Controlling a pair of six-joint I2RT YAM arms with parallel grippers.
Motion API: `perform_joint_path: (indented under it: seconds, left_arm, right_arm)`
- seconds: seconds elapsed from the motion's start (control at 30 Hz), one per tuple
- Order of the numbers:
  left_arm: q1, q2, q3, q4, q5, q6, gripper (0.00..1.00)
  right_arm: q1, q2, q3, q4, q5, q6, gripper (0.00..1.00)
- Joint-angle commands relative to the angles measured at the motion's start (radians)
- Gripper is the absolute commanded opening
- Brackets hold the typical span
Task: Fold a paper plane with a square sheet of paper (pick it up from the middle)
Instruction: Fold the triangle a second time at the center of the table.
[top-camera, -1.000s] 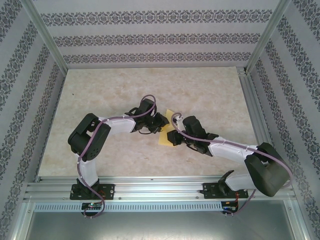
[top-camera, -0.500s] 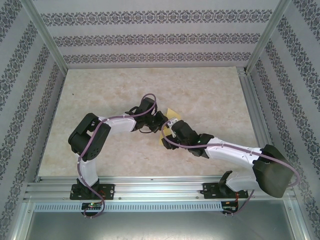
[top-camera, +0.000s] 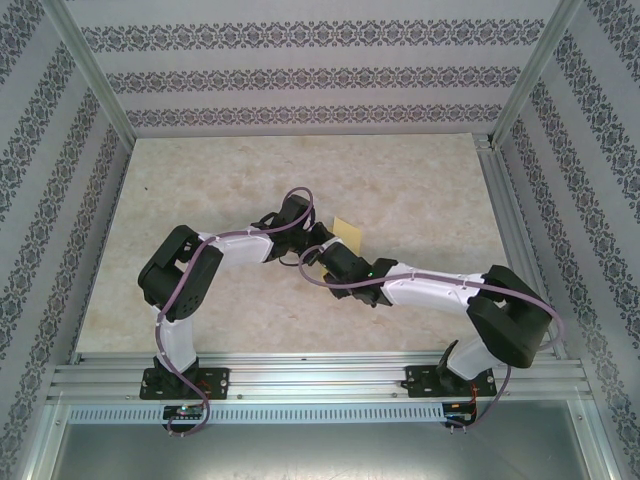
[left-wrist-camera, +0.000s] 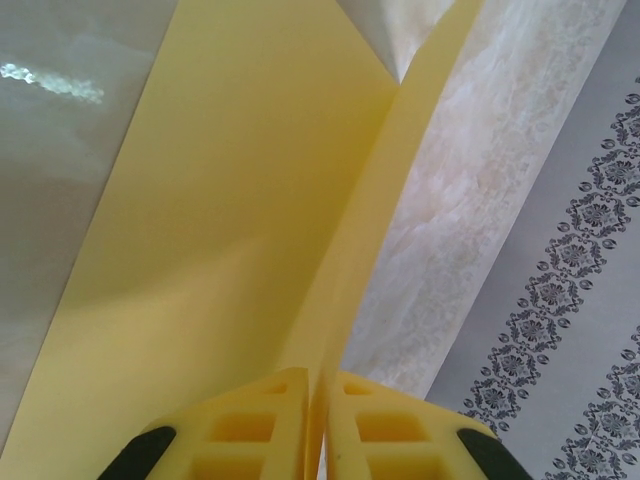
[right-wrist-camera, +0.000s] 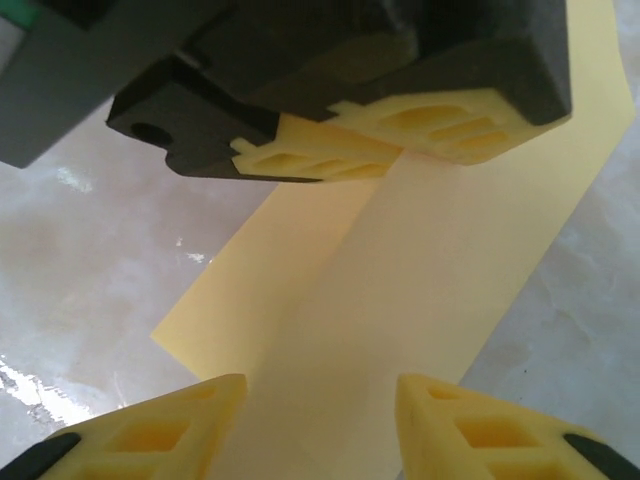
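Where the two arms meet near the middle of the marbled table (top-camera: 420, 180), the square sheet of paper (top-camera: 346, 231) is seen as a small yellow patch, largely covered from above by the grippers. From the left wrist camera, the sheet is shown partly lifted, with one portion standing up along a crease and the rest sloping away towards the tabletop. Its near edge is pinched by the left gripper (left-wrist-camera: 320, 390), whose yellow fingers (left-wrist-camera: 255, 425) are pressed together with the paper caught between them. From the right wrist camera, the right gripper (right-wrist-camera: 320, 390) is seen just in front of that pinch, its fingers (right-wrist-camera: 170, 430) spread apart with the yellow sheet lying in the gap between them; whether they touch the paper cannot be told. A wall (top-camera: 300, 75) papered in bands of grey floral pattern is set around the table.
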Motion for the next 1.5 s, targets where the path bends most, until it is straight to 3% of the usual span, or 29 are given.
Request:
perform_joint_path:
  seconds: [0.0,0.2,0.37,0.5,0.57,0.8,1.0,1.07,1.2,1.47]
  left_arm:
    - [-0.012,0.008,0.031,-0.021,0.014,0.020,0.15]
    - [-0.012,0.010,0.035,-0.028,0.016,0.023,0.15]
    - [-0.012,0.008,0.037,-0.030,0.014,0.023,0.15]
    - [-0.012,0.005,0.042,-0.043,0.011,0.032,0.16]
    - [-0.011,0.001,0.048,-0.058,0.008,0.043,0.18]
    - [-0.004,-0.057,0.077,-0.180,-0.055,0.128,0.32]
    - [0.018,-0.150,0.065,-0.283,-0.140,0.200,0.57]
    - [0.021,-0.177,0.053,-0.297,-0.164,0.217,0.60]
    - [0.021,-0.220,0.023,-0.317,-0.202,0.243,0.57]
    - [0.021,-0.234,-0.040,-0.285,-0.179,0.275,0.33]
  right_arm:
    - [0.011,0.020,0.034,-0.037,0.038,0.009,0.38]
    - [0.011,0.028,0.046,-0.064,0.046,0.028,0.30]
    - [0.006,0.023,0.050,-0.074,0.026,0.031,0.15]
    - [-0.006,0.004,0.042,-0.054,-0.017,0.041,0.09]
    - [-0.019,-0.006,0.030,-0.026,-0.069,0.044,0.00]
    - [-0.072,-0.053,-0.048,0.129,-0.276,0.094,0.04]
    - [-0.156,-0.087,-0.145,0.323,-0.495,0.171,0.03]
    - [-0.184,-0.087,-0.171,0.384,-0.562,0.193,0.02]
    - [-0.242,-0.051,-0.191,0.446,-0.672,0.229,0.04]
    - [-0.341,0.020,-0.226,0.543,-0.811,0.257,0.06]
